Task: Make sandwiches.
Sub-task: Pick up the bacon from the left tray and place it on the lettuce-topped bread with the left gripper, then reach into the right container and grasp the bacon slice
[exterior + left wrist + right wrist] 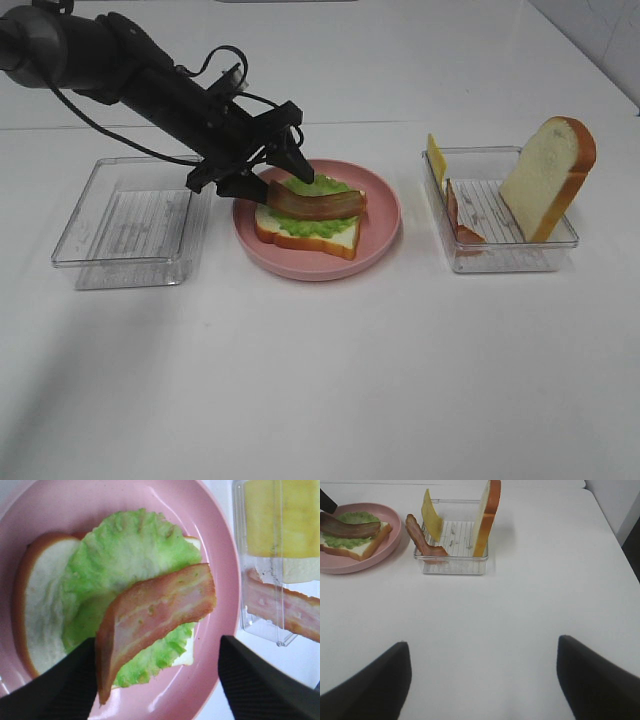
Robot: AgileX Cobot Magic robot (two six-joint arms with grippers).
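Note:
A partly stacked sandwich lies on the round pink plate [380,235]: a bread slice [335,240], ruffled green lettuce [318,186], and a bacon strip [318,206] lying across the lettuce. My left gripper [275,180] is open just above the plate's left side, and the bacon's near end rests beside one finger [60,690]. The left wrist view shows the bacon [155,612] curved over the lettuce [125,555]. My right gripper [482,680] is open and empty over bare table, out of the exterior high view.
A clear tray [500,255] right of the plate holds an upright bread slice [548,178], a yellow cheese slice [436,158] and another bacon strip [462,215]. An empty clear tray [130,222] stands left of the plate.

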